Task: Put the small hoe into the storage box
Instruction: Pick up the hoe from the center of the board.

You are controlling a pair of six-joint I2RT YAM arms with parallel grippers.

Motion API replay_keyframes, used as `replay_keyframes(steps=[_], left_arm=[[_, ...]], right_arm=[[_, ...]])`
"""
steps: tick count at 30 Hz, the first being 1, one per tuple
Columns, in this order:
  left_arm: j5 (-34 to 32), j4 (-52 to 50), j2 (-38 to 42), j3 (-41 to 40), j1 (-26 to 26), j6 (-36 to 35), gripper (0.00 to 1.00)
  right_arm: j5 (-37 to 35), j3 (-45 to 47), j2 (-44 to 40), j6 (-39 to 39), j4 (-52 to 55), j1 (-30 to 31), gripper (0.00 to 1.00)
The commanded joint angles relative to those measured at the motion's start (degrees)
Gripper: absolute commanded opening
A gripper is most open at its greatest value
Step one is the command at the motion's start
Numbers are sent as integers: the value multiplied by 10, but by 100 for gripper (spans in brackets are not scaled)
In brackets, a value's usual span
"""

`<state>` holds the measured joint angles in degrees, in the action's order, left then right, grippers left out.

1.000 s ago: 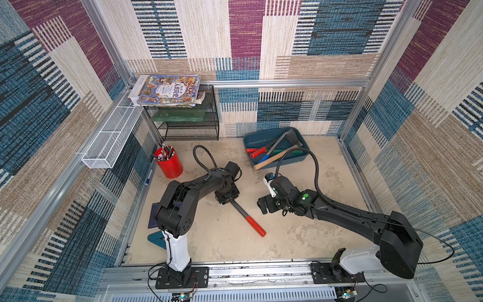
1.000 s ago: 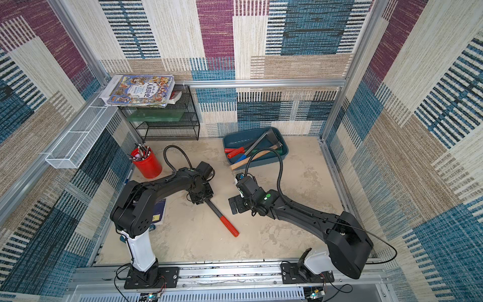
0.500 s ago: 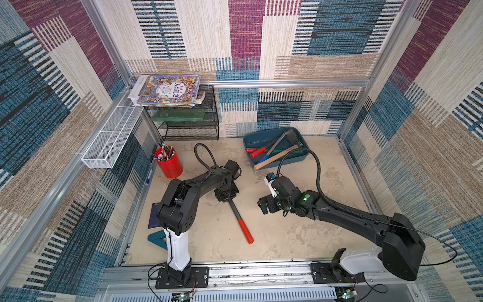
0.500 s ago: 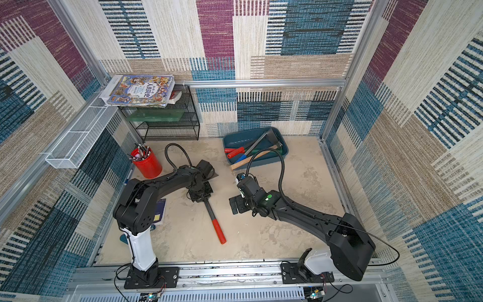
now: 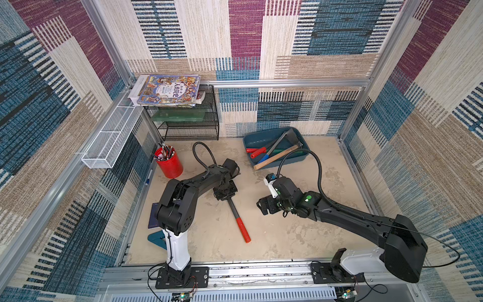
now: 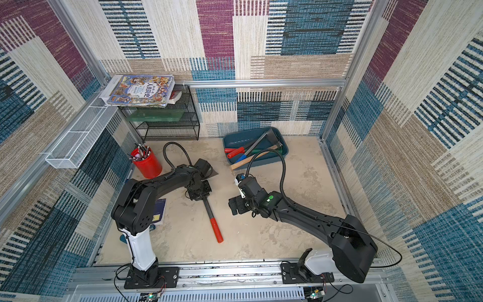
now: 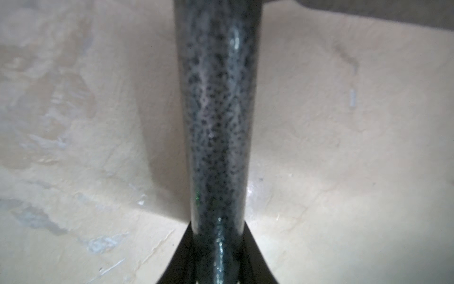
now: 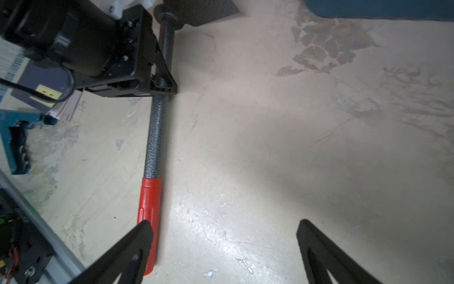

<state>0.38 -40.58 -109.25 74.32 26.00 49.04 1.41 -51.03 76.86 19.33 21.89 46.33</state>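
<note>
The small hoe [image 5: 233,209] lies on the tabletop, a speckled grey shaft [image 8: 157,132] with a red grip [image 6: 217,232] and a dark blade [image 6: 212,171] beside the left wrist. My left gripper [image 5: 225,195] is shut on the shaft near the blade end; in the left wrist view the shaft [image 7: 217,123] fills the gap between the jaws of that gripper [image 7: 217,236]. My right gripper [image 8: 223,223] hovers open and empty to the right of the red grip [image 8: 148,204]. The storage box [image 5: 254,140], a dark-teal tub, stands at the back right and holds several tools.
A red pen cup [image 5: 168,162] stands at the left wall. A black wire rack [image 5: 188,125] topped with books [image 5: 167,90] fills the back left corner, a white mesh basket [image 5: 112,138] hangs beside it. A dark notebook [image 5: 154,217] and a teal object [image 5: 156,239] lie by the left arm's base.
The left jaws have closed on the hoe's shaft. The hoe's red grip has swung leftward, toward the front edge. The right arm has barely moved.
</note>
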Motion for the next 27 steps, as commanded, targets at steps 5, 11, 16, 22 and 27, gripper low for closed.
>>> replay_keyframes(steps=[5, 11, 16, 22, 27], left_arm=[[11, 12, 35, -7, 0, -73, 0], [42, 12, 72, -23, 0, -103, 0], [52, -11, 87, -14, 0, -140, 0], [44, -47, 107, 3, 0, -179, 0], [61, -71, 117, 27, 0, -200, 0]], right_arm=[[58, 1, -15, -16, -46, 3, 96], [44, -8, -8, -10, -48, 3, 96], [79, -24, 2, -1, -51, -6, 96], [99, -34, -9, 1, -67, -6, 96], [94, -42, -14, 2, -69, -10, 96]])
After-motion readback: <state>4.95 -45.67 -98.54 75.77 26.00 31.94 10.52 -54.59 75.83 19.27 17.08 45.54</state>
